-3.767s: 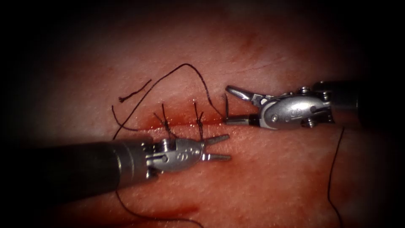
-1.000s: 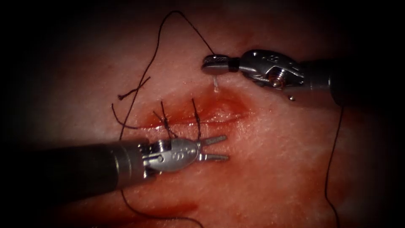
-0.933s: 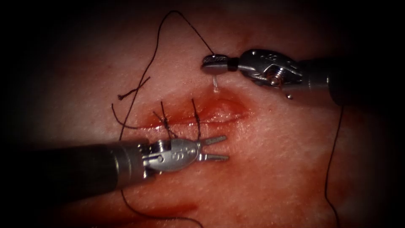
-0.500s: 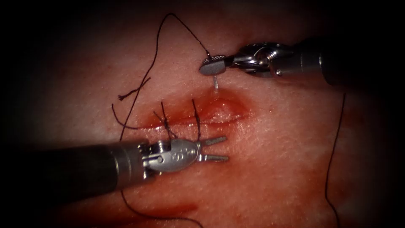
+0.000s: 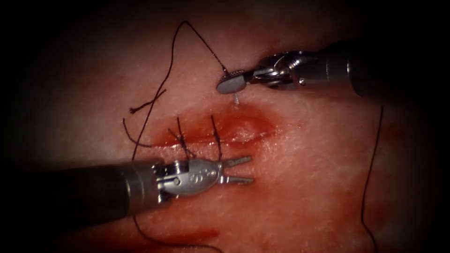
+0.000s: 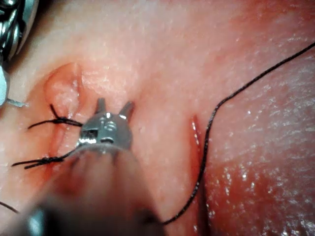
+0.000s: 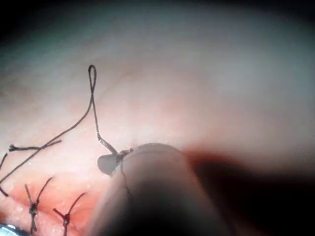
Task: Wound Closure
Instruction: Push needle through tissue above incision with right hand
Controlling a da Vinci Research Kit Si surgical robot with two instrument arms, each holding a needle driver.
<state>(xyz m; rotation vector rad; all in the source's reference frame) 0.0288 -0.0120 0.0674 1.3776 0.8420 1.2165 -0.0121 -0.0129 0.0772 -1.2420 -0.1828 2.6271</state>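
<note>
The cut (image 5: 243,131) runs across the tissue, its left part closed by two dark stitches (image 5: 180,136) (image 5: 216,135); the right part gapes, wet with red fluid. My right tool (image 5: 229,83) hovers beyond the open part, shut on the needle (image 5: 236,98) near its thread end. A short pale length of needle points down at the tissue by the far edge; I cannot tell whether its tip is in. The thread (image 5: 173,51) arcs up from those jaws. My left tool (image 5: 246,169) stands open and holds nothing on the near side, just right of the stitches. In the left wrist view the left tool (image 6: 114,109) is beside both stitches.
A cut end of thread (image 5: 145,102) lies left of the stitches. More thread (image 5: 370,178) trails down the tissue at the right, and a loop runs under the left shaft (image 5: 93,192). In the right wrist view the thread (image 7: 92,98) rises from the right tool (image 7: 110,162).
The right tool, open at the cut's right end earlier, has shut on the needle and carried it beyond the cut. Over the last second it rolled and slid slightly left and down. The left tool barely moved.
</note>
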